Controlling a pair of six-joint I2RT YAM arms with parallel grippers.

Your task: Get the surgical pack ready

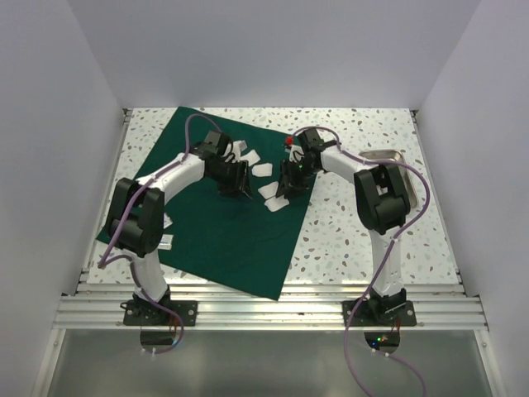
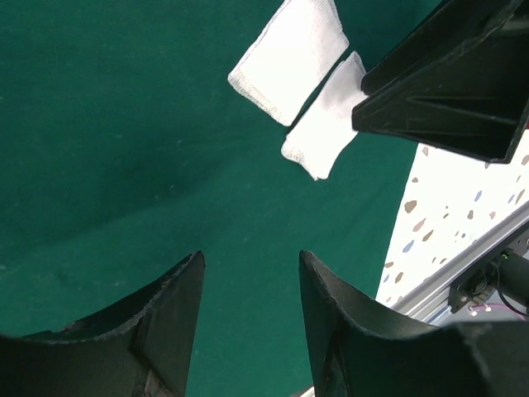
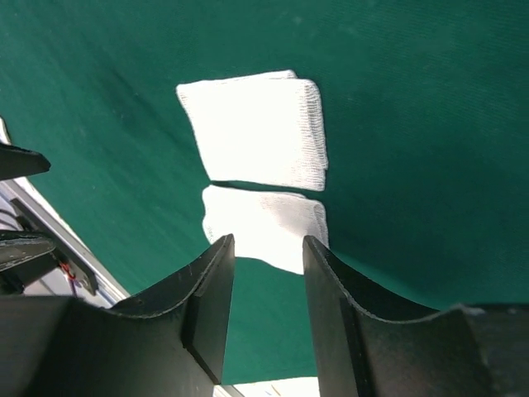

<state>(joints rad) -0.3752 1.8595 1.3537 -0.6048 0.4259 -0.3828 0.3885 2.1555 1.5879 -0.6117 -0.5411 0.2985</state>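
The dark green cloth point(image 1: 215, 223) lies flat on the left half of the table. Several white gauze pads point(image 1: 263, 170) are scattered on its far right part. My left gripper point(image 1: 235, 188) hovers over bare cloth point(image 2: 124, 141), open with nothing between its fingers point(image 2: 250, 258). Two pads point(image 2: 289, 58) lie ahead of it. My right gripper point(image 1: 286, 192) stands low over the cloth's right edge, jaws open point(image 3: 266, 248). The nearer of two pads point(image 3: 264, 225) lies just past its tips, the other pad point(image 3: 256, 132) beyond. The steel tray point(image 1: 382, 155) sits off the cloth at the back right.
White walls close in the table on three sides. An aluminium rail point(image 1: 273, 310) runs along the near edge at the arm bases. Both fingers of the right gripper point(image 2: 446, 83) jut into the left wrist view, close to the pads. Speckled tabletop point(image 1: 347, 223) shows right of the cloth.
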